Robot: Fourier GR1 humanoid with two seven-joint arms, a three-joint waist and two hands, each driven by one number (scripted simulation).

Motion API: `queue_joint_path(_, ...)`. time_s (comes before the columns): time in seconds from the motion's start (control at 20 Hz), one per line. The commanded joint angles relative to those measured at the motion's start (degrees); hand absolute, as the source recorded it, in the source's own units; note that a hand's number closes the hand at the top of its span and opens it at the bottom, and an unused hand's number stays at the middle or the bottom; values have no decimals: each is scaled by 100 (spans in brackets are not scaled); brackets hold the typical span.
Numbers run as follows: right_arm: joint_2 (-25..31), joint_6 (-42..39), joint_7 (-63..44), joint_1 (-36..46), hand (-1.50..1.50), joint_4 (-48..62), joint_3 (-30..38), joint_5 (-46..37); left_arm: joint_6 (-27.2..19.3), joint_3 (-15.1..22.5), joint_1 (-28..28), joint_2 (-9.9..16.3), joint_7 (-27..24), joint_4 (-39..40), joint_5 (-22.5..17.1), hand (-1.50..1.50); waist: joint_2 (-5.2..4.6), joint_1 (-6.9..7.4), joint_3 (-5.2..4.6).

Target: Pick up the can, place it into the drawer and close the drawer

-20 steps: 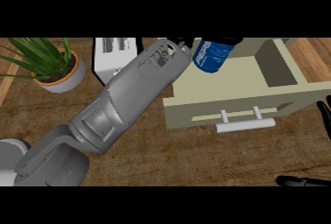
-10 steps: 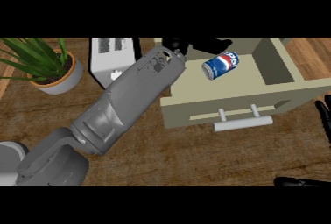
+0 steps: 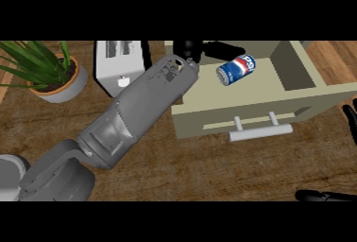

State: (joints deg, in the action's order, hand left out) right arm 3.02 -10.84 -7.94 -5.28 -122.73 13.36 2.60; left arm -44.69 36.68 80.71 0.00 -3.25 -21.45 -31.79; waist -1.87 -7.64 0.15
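The blue, white and red can (image 3: pixel 235 70) lies tilted on its side inside the open beige drawer (image 3: pixel 300 97), near its back left. My left forearm crosses the view from the lower left. Its black hand (image 3: pixel 203 49) hovers at the drawer's back left corner, just above and left of the can, fingers relaxed and off the can. The drawer's white bar handle (image 3: pixel 260 131) faces me at the front. My right hand (image 3: pixel 349 121) shows only at the right edge, open and still, with more of it at the bottom right corner.
A white toaster (image 3: pixel 120 60) stands left of the drawer, partly behind my left forearm. A potted green plant (image 3: pixel 54 79) in a pale pot sits at the far left. Dark wooden counter (image 3: pixel 209 165) spreads in front of the drawer.
The can was in my left hand above the drawer; it has left the hand and now lies in the drawer. The hand has drawn back to the left.
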Motion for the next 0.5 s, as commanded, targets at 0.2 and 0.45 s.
queue_joint_path(0.2, 427, -41, 398, -4, -150, -294, -123, -1052, -33, -108, 25, 0, -74, -70, -408, -150, 10, 91, -7)
queue_joint_path(0.45, 655, -122, 680, 9, -150, -571, -354, -1613, -11, -183, -79, 0, -267, -207, -679, -150, 28, 110, -6)
